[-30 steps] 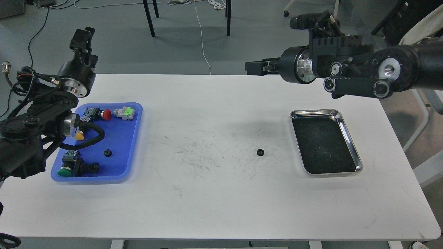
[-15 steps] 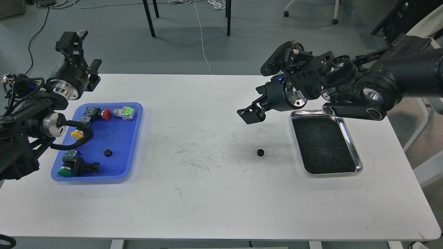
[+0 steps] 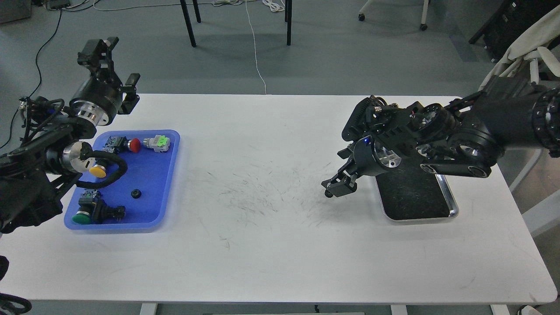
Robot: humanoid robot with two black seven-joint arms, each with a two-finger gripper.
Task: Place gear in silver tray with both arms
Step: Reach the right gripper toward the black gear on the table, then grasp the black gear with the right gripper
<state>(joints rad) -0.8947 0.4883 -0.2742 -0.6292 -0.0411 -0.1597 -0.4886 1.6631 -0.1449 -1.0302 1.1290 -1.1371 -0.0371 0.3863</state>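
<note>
the left tool hangs spread over the bench's far left corner, above the blue tray that carries a small black gear. right of centre, the right tool stands spread, its tips still a little way above another gear. the silver tray lies near the right edge, partly under the right arm.

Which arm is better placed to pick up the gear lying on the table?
Right. The right gripper is coming down toward the gear, beside the silver tray. The left gripper is raised far off, beyond the blue tray.
</note>
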